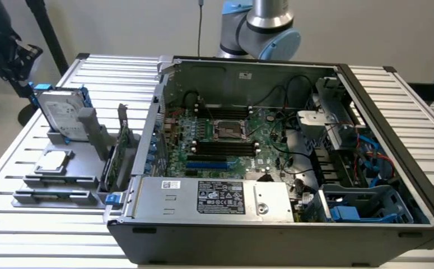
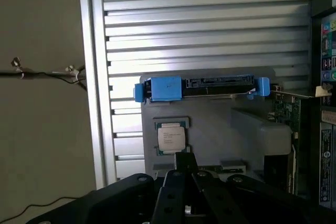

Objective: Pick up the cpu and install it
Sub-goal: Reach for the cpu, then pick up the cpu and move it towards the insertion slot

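Hovering near the cpu on its grey stand — gripper clenched, empty.

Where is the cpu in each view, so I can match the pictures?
Exterior view: the cpu lies flat on the grey holder, at the exterior view's left of the computer case.
Wrist view: the cpu lies on that holder, close to the hard drive.
Shared landmark: the hard drive with blue brackets, beside the cpu.
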Robot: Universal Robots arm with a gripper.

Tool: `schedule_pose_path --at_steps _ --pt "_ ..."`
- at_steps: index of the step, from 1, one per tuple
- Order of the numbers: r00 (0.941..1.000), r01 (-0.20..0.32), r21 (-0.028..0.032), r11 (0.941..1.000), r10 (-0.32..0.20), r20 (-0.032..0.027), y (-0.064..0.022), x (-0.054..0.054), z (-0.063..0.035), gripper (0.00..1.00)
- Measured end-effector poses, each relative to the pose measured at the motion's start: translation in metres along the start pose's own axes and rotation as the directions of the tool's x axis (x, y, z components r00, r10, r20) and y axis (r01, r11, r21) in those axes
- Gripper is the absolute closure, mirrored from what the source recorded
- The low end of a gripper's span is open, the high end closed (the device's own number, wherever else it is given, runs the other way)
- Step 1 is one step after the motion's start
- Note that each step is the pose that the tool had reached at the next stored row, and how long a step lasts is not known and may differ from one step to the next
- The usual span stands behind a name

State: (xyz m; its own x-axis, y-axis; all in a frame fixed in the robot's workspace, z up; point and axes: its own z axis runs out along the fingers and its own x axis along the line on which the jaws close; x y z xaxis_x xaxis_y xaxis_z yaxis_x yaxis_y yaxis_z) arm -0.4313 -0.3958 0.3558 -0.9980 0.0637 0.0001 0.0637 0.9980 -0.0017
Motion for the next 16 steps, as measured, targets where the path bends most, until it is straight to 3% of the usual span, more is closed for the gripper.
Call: schedule_pose_path --at_steps 13,16 --pt "1.0000 0.000 0.0000 1.0000 0.000 0.0000 0.0000 0.0000 0.0000 0.89" --pt "1.0000 0.000 0.0000 1.0000 0.000 0.0000 0.0000 0.0000 0.0000 0.83"
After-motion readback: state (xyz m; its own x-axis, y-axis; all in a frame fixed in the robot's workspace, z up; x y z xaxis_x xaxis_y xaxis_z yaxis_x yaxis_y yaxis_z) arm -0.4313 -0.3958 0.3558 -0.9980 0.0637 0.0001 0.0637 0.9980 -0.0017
